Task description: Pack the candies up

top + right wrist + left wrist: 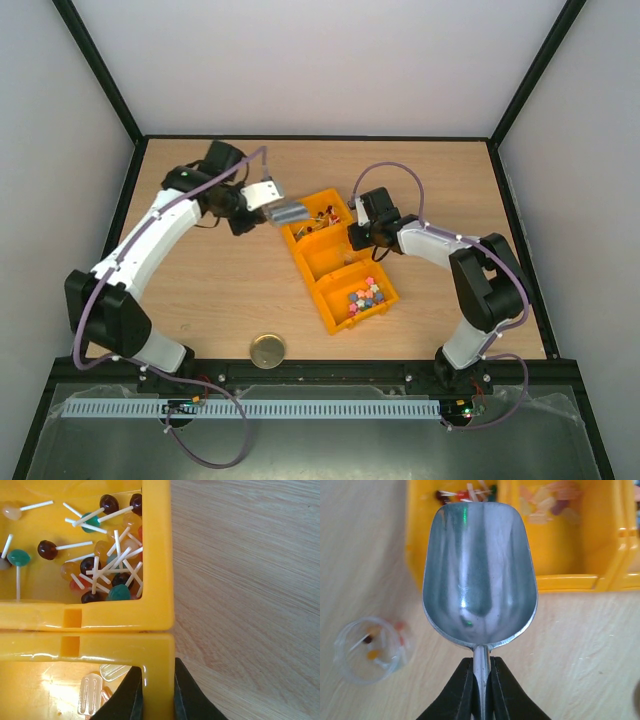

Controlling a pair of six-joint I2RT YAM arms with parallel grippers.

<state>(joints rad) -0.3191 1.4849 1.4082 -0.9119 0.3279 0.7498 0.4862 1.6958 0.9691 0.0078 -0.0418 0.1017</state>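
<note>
Three yellow bins [345,268] lie in a diagonal row mid-table and hold the candies. Small lollipops [107,565] fill the far bin, pale flat candies [91,694] the middle one, and bright pink, blue and yellow lumps [366,295] the near one. My right gripper [158,672] is shut on the middle bin's right wall [159,652], one finger inside and one outside. My left gripper [481,661] is shut on the handle of a silver scoop [480,575], which is empty, its mouth over the far bin's left edge. A clear cup [367,650] with a few candies stands left of the scoop.
A round gold lid [267,351] lies on the wooden table near its front edge. Black frame posts and white walls close in the table on the left, right and back. The right arm [480,280] reaches in from the right of the bins.
</note>
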